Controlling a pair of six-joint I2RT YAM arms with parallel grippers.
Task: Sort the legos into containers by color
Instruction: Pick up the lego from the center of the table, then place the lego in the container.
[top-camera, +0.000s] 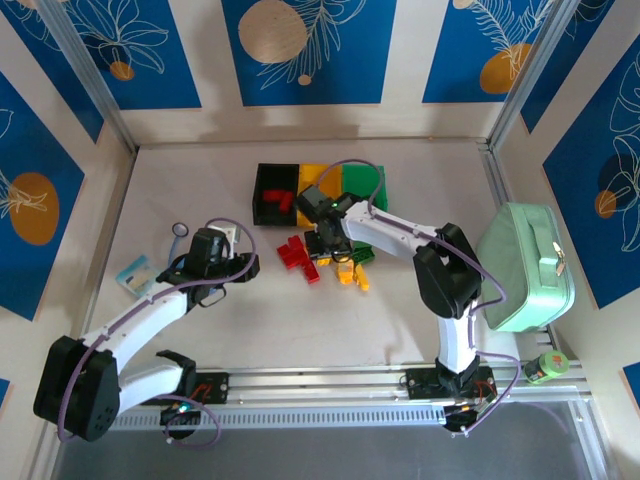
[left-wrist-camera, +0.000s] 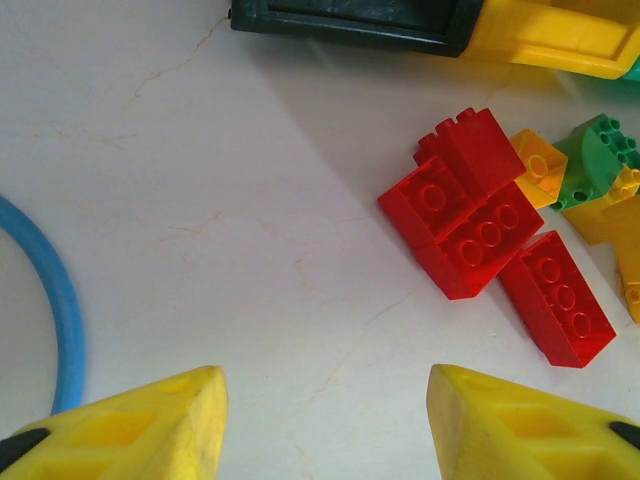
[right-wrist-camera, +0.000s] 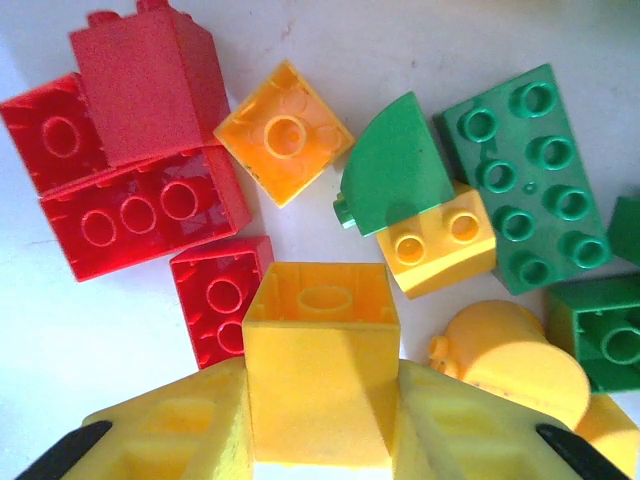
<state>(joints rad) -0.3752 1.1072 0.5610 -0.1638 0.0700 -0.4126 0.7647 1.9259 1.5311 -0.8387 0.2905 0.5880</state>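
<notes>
You're working in a booth walled with blue leaf-print panels, over a pale, faintly veined surface (top-camera: 380, 320). A mint-green case (top-camera: 525, 265) lies at the right edge, well apart from the work, and is probably not part of the sort.

The containers sit joined in a row near the middle of the far edge: black bin (top-camera: 262, 195), yellow bin (top-camera: 316, 172), green bin (top-camera: 365, 185). Red bricks already lie in the black one, so red seems to belong there. The row seems set where either arm can reach it.

The legos (top-camera: 300, 255) lie heaped just in front of the bins, which keeps each carry short. They are glossy studded bricks in red, orange-yellow and green, jumbled and touching, some tipped on their sides.

Your left gripper (left-wrist-camera: 325, 400) hangs over bare surface left of the pile, jaws moderately apart with nothing between them; it looks parked out of the way.

Your right gripper (right-wrist-camera: 320, 400) is over the pile, closed on a small yellow brick (right-wrist-camera: 320, 330). It clamps the brick's two side walls, with its hollow underside facing the wrist camera. A squeeze on flat faces like that should hold for the carry to the yellow bin.
</notes>
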